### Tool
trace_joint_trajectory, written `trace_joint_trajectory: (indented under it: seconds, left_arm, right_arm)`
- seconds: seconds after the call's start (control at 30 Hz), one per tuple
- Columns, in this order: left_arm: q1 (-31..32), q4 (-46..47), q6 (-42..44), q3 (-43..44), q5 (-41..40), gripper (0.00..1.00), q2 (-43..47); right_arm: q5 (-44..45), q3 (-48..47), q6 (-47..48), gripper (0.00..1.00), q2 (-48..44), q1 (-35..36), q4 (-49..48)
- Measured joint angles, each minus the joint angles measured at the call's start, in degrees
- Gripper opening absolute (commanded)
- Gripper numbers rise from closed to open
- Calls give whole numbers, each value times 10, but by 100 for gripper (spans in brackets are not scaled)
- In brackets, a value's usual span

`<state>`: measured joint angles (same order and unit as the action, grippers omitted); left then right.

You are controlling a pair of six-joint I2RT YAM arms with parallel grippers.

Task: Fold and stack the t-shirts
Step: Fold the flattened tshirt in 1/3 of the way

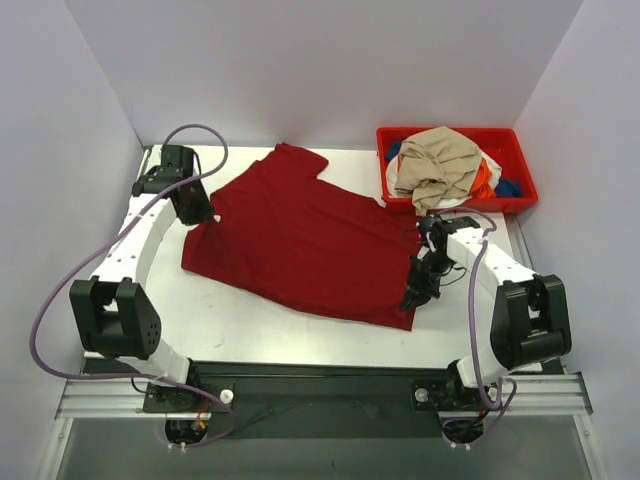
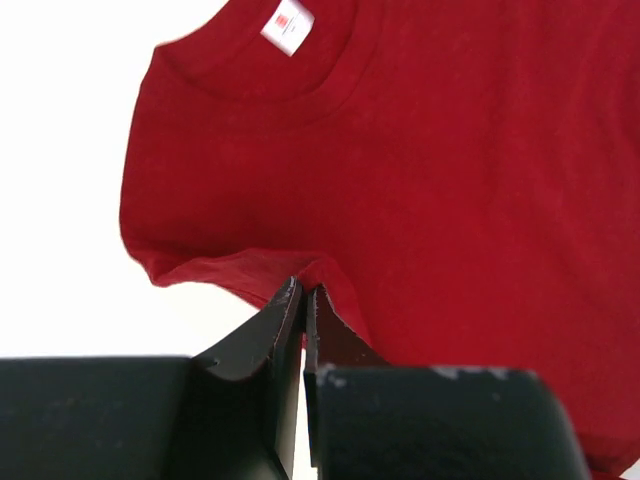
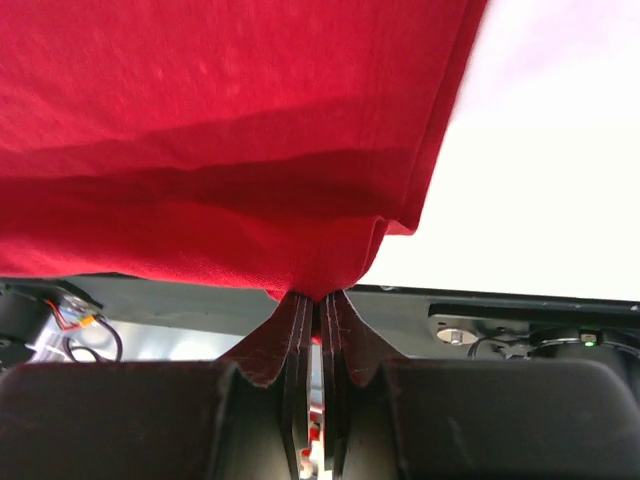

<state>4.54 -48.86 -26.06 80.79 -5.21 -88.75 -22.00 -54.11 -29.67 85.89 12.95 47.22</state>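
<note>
The dark red t-shirt (image 1: 300, 240) lies spread across the white table. Its neck with the small white label (image 2: 287, 25) shows in the left wrist view. My left gripper (image 1: 200, 213) is shut on the shirt's sleeve edge (image 2: 300, 275) at the left side. My right gripper (image 1: 414, 296) is shut on the shirt's hem (image 3: 315, 285) near the near right corner, and the cloth there is lifted off the table. The other t-shirts, a tan one (image 1: 437, 160) on top with orange, white and blue beneath, lie heaped in the red bin (image 1: 515, 145).
The red plastic bin stands at the back right corner. The black base rail (image 1: 320, 385) runs along the table's near edge. White walls close the back and both sides.
</note>
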Motion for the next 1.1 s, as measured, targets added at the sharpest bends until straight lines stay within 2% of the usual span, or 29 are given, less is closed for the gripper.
trace_joint_trajectory:
  seconds: [0.47, 1.1]
  left_arm:
    - [3, 29, 15, 159, 41, 0, -140]
    - [14, 21, 30, 302, 47, 0, -282]
  right_arm:
    - [22, -79, 24, 0, 83, -66, -2]
    - [57, -124, 33, 2, 149, -85, -12]
